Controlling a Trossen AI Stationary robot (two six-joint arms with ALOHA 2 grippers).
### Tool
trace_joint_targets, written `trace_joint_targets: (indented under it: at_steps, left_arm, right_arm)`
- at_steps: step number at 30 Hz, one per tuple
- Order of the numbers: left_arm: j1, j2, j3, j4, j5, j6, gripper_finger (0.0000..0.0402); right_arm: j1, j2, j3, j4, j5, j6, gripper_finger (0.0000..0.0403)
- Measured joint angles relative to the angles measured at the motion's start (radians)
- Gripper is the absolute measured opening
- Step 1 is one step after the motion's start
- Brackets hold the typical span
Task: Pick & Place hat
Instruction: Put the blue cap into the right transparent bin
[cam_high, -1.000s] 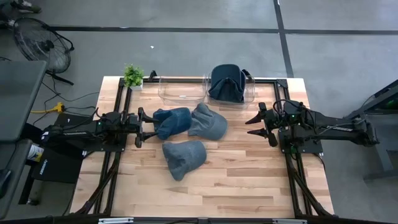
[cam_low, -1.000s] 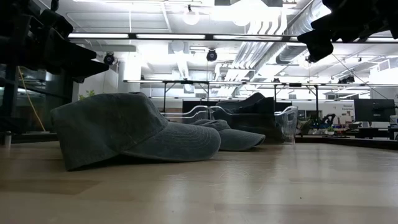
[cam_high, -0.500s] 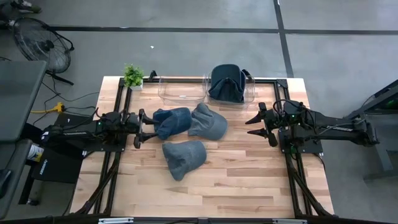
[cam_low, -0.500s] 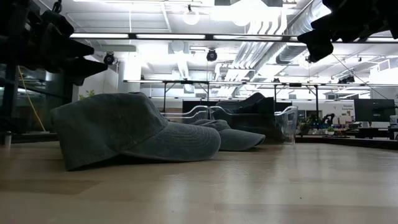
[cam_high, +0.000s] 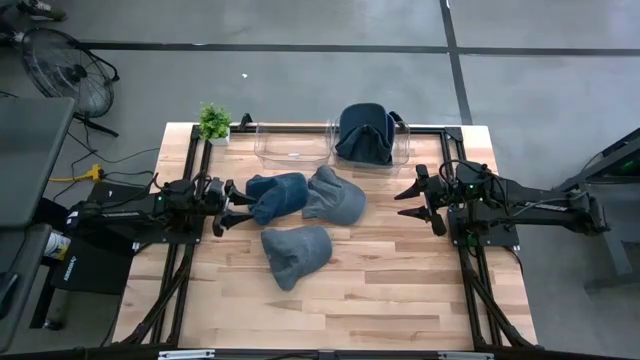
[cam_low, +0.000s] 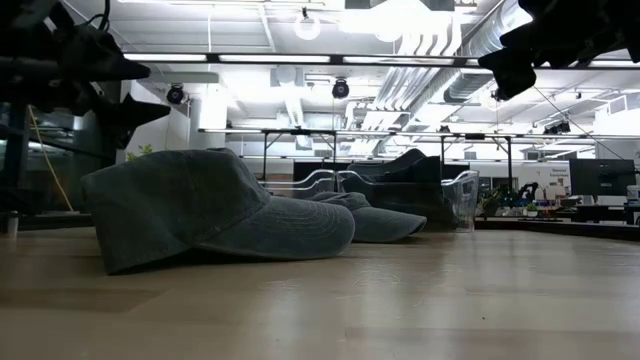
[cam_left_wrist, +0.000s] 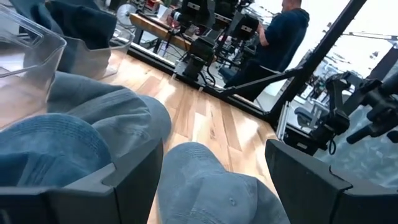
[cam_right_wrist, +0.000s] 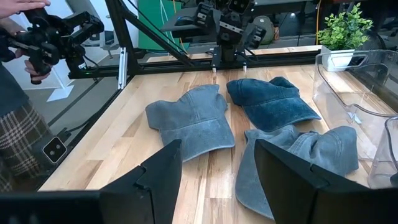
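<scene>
Three hats lie on the wooden table: a dark blue hat (cam_high: 277, 193), a grey-blue hat (cam_high: 335, 196) to its right, and another grey-blue hat (cam_high: 295, 253) nearer the front edge, large in the low view (cam_low: 200, 205). A fourth, dark hat (cam_high: 366, 133) sits in the right clear bin. My left gripper (cam_high: 226, 203) hovers open and level just left of the dark blue hat (cam_left_wrist: 50, 149), rolled to one side. My right gripper (cam_high: 412, 197) hovers open at the table's right, pointing at the hats (cam_right_wrist: 189, 121).
An empty clear bin (cam_high: 292, 145) stands at the far edge beside the bin with the hat (cam_high: 403, 150). A small potted plant (cam_high: 213, 122) is at the far left corner. A person (cam_right_wrist: 18, 124) stands beyond the table's edge. Bare wood lies toward the near edge.
My left gripper has rolled about the line it points along, so its two fingers now stand slanted, while it has stayed in place. The hats and my right arm have kept still.
</scene>
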Motion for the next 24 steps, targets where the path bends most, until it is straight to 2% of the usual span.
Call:
trace_joint_targets:
  at_steps: [7,10,16,24]
  left_arm:
    - [-0.001,0.000,0.000,0.000,0.005,-0.052,0.0280]
    - [0.000,0.000,0.000,-0.007,-0.031,-0.165,0.0280]
    - [0.000,0.000,0.000,-0.009,-0.038,-0.372,0.0280]
    - [0.000,0.015,0.000,-0.021,-0.112,-0.734,0.0280]
  right_arm:
    - [0.000,0.000,0.000,0.000,0.000,0.000,0.0195]
    - [0.000,0.000,0.000,0.000,0.000,0.000,0.0195]
    - [0.000,0.000,0.000,0.000,0.000,0.000,0.0195]
    - [0.000,0.000,0.000,0.000,0.000,0.000,0.0195]
